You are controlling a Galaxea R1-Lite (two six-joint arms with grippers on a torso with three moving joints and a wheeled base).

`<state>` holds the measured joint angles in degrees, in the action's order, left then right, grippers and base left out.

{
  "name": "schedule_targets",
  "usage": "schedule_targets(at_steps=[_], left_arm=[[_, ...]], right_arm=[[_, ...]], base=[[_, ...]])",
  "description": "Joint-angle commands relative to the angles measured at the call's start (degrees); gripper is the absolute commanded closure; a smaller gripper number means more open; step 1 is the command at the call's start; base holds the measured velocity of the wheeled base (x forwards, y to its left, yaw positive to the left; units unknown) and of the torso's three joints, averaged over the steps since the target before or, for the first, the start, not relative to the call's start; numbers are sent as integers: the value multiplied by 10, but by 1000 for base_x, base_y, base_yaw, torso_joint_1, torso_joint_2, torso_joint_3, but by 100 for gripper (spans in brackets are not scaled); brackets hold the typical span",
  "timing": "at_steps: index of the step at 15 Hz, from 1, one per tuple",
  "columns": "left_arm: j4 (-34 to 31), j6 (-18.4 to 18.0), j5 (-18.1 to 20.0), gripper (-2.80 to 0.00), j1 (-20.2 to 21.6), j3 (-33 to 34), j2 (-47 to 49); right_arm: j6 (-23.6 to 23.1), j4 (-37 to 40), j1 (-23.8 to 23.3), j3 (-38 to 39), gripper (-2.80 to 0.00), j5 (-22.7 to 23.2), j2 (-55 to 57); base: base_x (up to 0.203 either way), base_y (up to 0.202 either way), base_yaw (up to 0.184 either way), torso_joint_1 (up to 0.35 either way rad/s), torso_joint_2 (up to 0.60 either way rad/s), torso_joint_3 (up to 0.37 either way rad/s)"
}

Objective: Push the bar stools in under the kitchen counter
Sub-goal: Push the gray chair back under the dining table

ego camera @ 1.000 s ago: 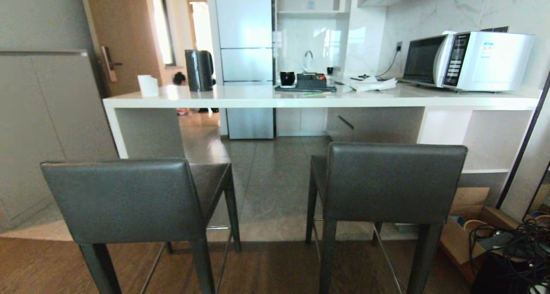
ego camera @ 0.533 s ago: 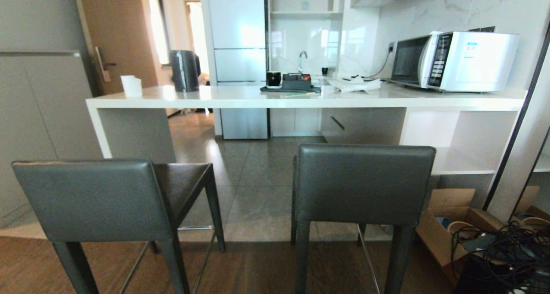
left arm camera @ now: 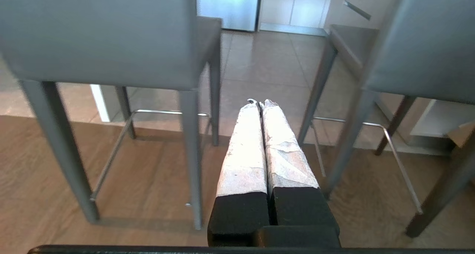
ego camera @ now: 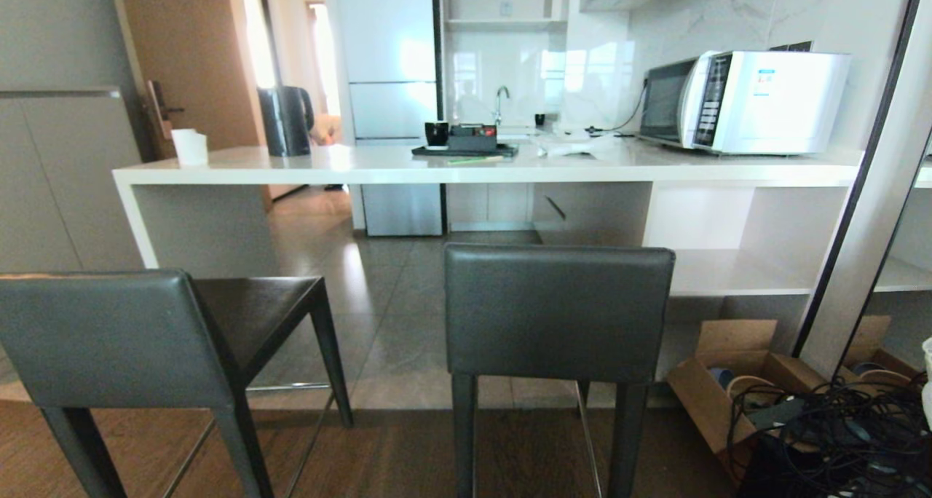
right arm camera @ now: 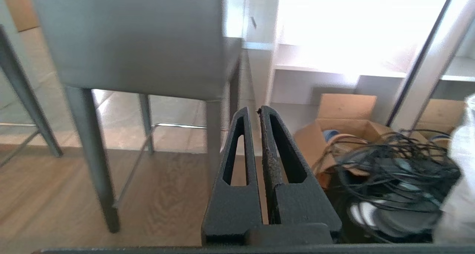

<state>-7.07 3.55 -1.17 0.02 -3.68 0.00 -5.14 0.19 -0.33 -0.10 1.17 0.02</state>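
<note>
1. Counter (ego camera: 480,172): long white slab across the far middle, open beneath, shelves at its right end.
2. Left stool (ego camera: 109,338): near left, backrest toward the camera, on the near side of the counter and well clear of it.
3. Right stool (ego camera: 557,312): near centre, likewise short of the counter.
4. Left gripper (left arm camera: 259,104): fingers pressed together, empty, low and pointing at the gap between the stools.
5. Right gripper (right arm camera: 253,113): fingers together, empty, just right of the right stool, near a cardboard box (ego camera: 728,370) and tangled cables (ego camera: 837,425).
6. Microwave (ego camera: 743,101) on the counter, far right; kettle (ego camera: 284,119) far left.
</note>
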Motion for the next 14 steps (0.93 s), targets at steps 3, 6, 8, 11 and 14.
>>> schedule_targets(at_steps=[3,6,8,11,14], left_arm=[[0,1,-1,0,0,0,1],[-1,1,-1,0,0,0,0],[-1,0,0,0,0,0,0],[3,-13,14,0,0,-19,4],[20,-6,57,0,-1,-104,121]], right_arm=[[0,0,0,0,0,1,0],[0,0,0,0,0,1,0],[-1,0,0,0,0,1,0],[-1,2,-1,-7,0,0,0],[13,-3,0,-75,0,11,93]], base=[[0,-38,0,1,-1,1],[0,0,0,0,0,0],[0,0,0,0,0,0],[0,0,0,0,0,0],[0,0,0,0,0,0]])
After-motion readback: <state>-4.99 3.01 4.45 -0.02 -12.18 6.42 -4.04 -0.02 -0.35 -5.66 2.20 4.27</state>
